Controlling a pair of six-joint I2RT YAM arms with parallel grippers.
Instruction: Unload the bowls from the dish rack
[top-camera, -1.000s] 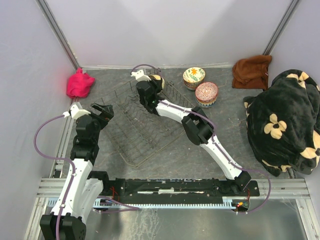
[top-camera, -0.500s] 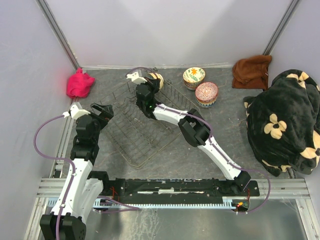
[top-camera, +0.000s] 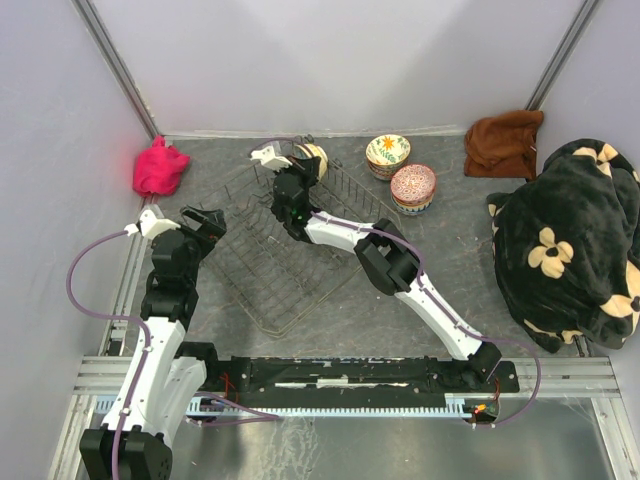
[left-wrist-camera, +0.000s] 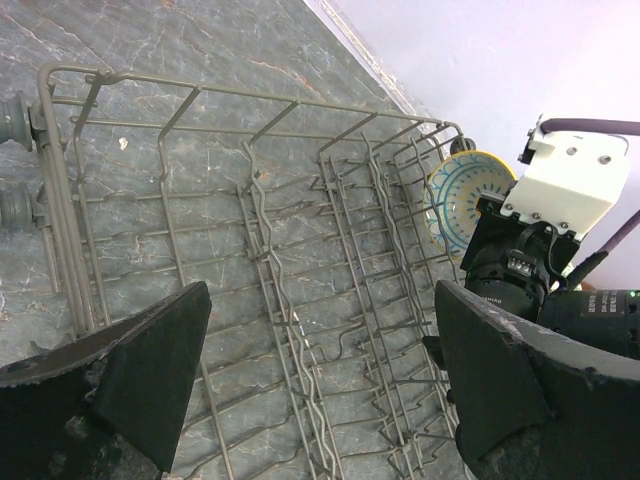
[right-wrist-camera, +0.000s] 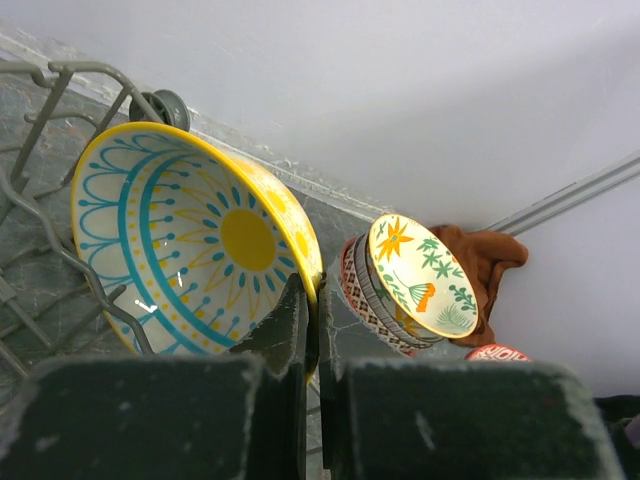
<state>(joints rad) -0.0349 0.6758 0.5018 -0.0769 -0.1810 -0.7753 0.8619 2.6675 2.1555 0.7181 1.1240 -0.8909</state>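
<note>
Your right gripper (right-wrist-camera: 312, 305) is clamped on the rim of the yellow-rimmed bowl (right-wrist-camera: 200, 240), jaws almost together with the rim pinched between them. That bowl stands on edge in the far corner of the dish rack (top-camera: 285, 255), close to the back wall (top-camera: 330, 60), so it's tight behind. Rack wires cross its lower left side. Just right of the rack sit the floral-inside stack (top-camera: 387, 152) and the red-patterned stack (top-camera: 412, 186), side by side. A stretch of grey tabletop (top-camera: 470, 260) lies between the rack and the dark blanket (top-camera: 565, 240). Your left gripper (top-camera: 205, 220) hangs wide open at the rack's left edge. From above, the right wrist covers most of the bowl, and its underside is hidden.
</note>
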